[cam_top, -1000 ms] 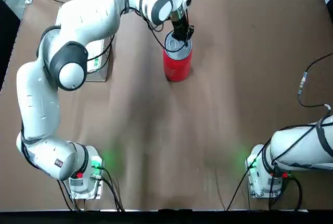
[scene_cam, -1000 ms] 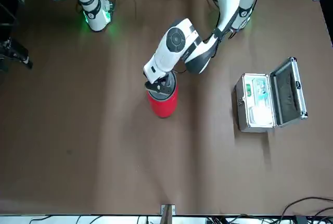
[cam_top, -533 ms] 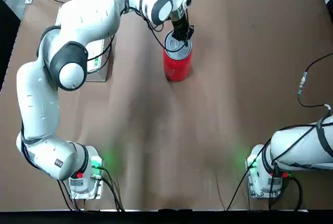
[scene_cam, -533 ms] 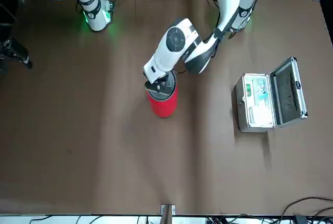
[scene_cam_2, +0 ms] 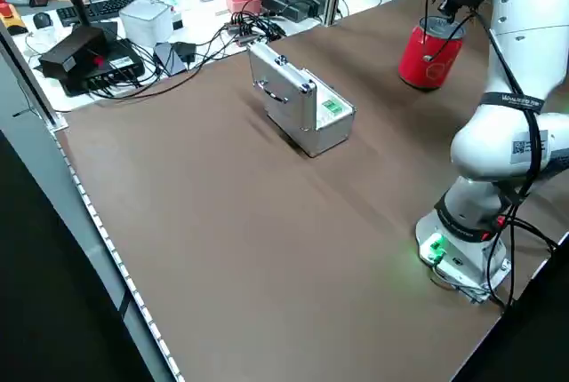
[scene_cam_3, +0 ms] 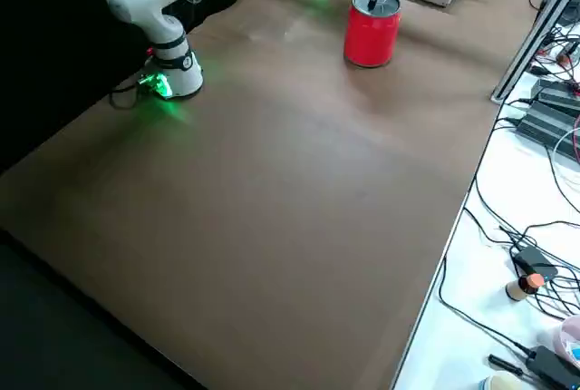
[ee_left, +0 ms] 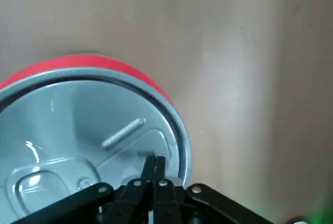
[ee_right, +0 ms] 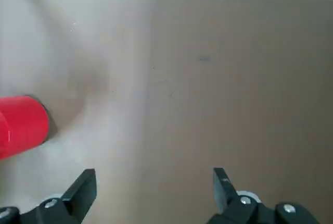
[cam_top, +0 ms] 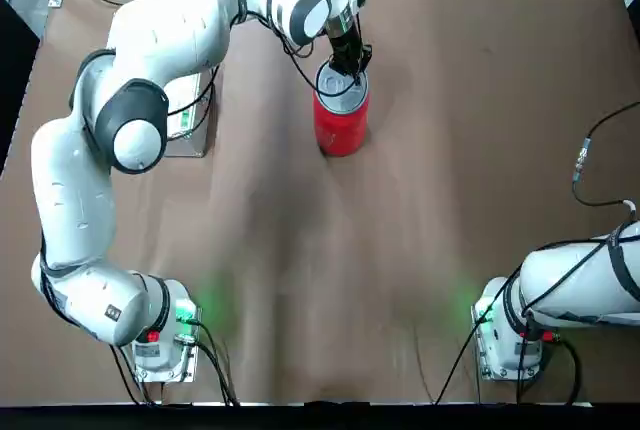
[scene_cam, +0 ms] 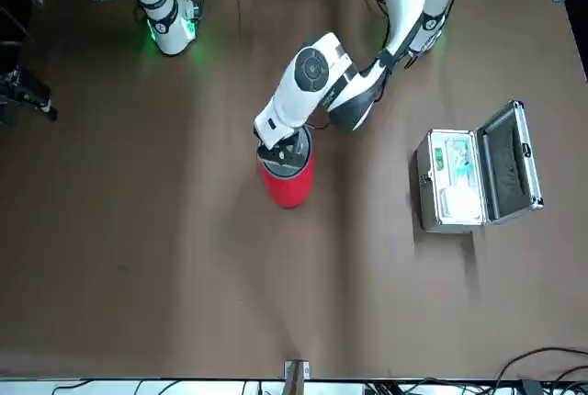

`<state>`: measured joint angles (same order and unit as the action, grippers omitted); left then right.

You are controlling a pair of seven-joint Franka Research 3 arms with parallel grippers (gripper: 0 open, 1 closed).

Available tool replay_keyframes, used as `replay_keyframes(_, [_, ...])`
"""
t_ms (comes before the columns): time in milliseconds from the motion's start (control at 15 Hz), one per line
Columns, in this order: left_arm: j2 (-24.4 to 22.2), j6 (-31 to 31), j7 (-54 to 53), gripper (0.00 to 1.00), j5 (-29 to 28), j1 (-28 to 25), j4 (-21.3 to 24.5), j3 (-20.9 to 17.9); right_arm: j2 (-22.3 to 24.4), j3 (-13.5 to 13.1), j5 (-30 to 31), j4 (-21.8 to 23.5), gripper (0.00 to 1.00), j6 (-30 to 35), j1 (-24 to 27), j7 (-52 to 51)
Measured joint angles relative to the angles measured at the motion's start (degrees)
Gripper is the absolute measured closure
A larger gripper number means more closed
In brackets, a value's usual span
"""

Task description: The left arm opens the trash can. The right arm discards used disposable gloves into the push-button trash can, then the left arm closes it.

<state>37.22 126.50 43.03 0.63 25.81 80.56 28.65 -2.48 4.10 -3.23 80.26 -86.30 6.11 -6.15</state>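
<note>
Left gripper (ee_left: 154, 164) over the trash can (ee_left: 88, 146), right gripper (ee_right: 155, 185) well apart from it.
Wrist views alone show the left jaws closed together, holding nothing; the right jaws wide apart, empty.

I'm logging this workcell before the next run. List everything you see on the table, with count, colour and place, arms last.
push-button trash can: one, red with grey lid, far half of the table, near the middle
hinged case: one, silver, standing open left of the can
tabletop: one, brown, under everything
left pincer: one, black, fingers together, over the trash can's lid
right pincer: one, black, fingers apart, right of the can
arms: two, white with grey joints, based at the near edge
</note>
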Motion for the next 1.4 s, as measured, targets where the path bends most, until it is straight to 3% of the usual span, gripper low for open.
replay_keyframes(467, [-1.5,-1.4,1.1,0.97,0.0,-0.5,-0.4,-0.1,0.0,0.1,0.0,0.0,0.01,0.0,0.0,0.0])
replay_keyframes(733, [-4.2,-6.9,1.2,0.96,0.0,-2.8,-0.6,-0.1,0.0,0.1,0.0,0.0,0.01,0.0,0.0,0.0])
replay_keyframes(800, [-6.1,-11.2,0.8,0.80,0.0,-5.2,-0.7,0.0,0.0,0.1,0.0,0.0,0.01,0.1,0.0,0.0])
replay_keyframes(933, [-8.0,-13.8,-0.5,0.61,-0.2,-7.4,-0.7,-0.1,0.0,0.1,0.0,0.0,0.01,0.1,0.0,0.0])
replay_keyframes(1400, [-14.7,-27.6,-13.2,0.02,-0.6,-17.3,-0.8,-0.3,0.0,0.0,0.0,0.0,0.01,0.1,0.0,0.0])
